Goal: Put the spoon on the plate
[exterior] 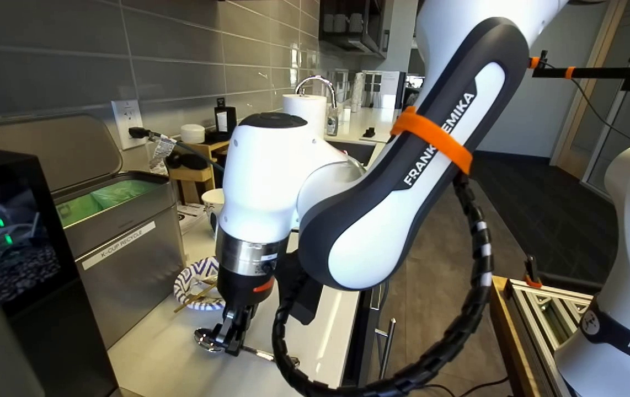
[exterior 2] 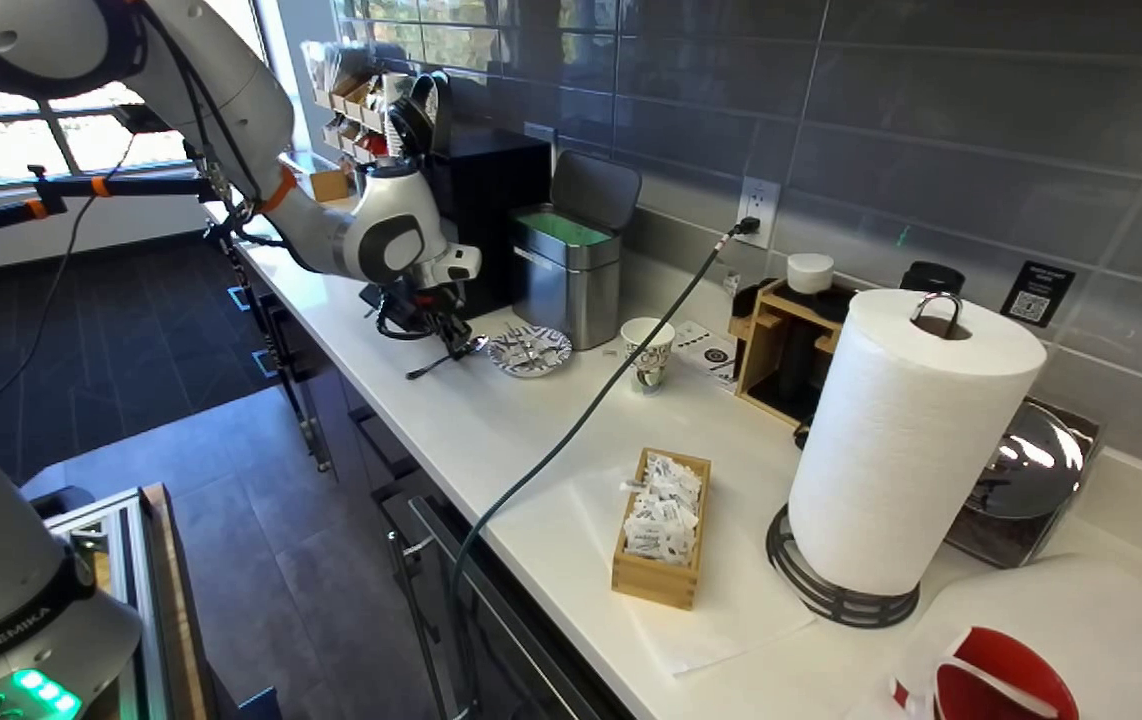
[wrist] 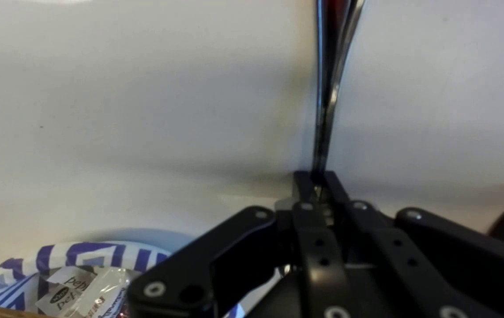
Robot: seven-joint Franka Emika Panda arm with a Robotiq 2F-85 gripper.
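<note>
though the spoon [exterior: 258, 353] isn't on the plate [exterior: 183, 282] yet, i judge the grasp done: my gripper [wrist: 317, 179] is drawn almost fully together on the slim neck, holding only that. the shiny head points toward the back edge of the worktop [exterior 2: 501, 440], the handle toward the front edge. i can't make out whether any of it is clear of the worktop. the plate sits near the head but apart from it, in front of the metal bin [exterior 2: 591, 300] by the back edge, with packets [wrist: 69, 289] inside. what's left, i reckon: raise it, carry it over the rim, lower, release.
</note>
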